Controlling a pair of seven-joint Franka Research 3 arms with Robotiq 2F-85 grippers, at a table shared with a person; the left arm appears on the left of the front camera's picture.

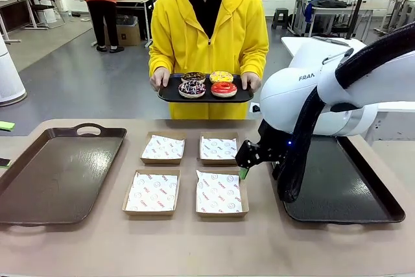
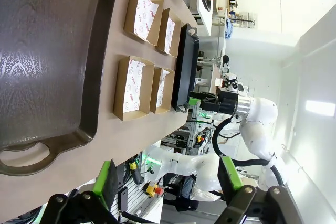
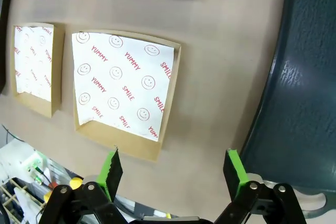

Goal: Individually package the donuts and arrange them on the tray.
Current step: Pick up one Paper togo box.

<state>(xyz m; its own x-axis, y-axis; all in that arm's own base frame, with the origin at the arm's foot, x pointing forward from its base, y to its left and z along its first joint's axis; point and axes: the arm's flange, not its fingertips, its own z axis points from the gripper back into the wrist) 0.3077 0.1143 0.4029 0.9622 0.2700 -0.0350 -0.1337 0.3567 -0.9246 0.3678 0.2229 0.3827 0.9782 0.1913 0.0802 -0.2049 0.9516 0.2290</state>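
Entry, right arm: your right hand (image 1: 246, 170) is hanging low over the worktop (image 1: 194, 244), fingers pointing down and spread wide, pinching nothing. In the right wrist view the right hand (image 3: 173, 169) is sitting over the bare strip between the near-right box (image 3: 123, 85) and the dark tray (image 3: 310, 77), touching neither.

Entry, left arm: your left hand (image 2: 168, 177) is also standing spread and empty, looking out past the handle end of the brown tray (image 2: 47, 51).

Entry, donuts (image 1: 207, 83): all four are lying in a two-by-two block on a small black tray (image 1: 170, 94), which a person (image 1: 207, 24) in a yellow hoodie is holding at both ends beyond the far edge of the worktop. Back row: chocolate with sprinkles, then yellow-iced. Front row: dark with pink-white drizzle, then red-glazed. They are sitting well apart from your right hand, beyond it and a little to its left, with the far row of boxes (image 1: 188, 170) lying between.

Entry, boxes: four paper-lined boxes are resting in a square between the two large trays, each one holding only its printed paper.
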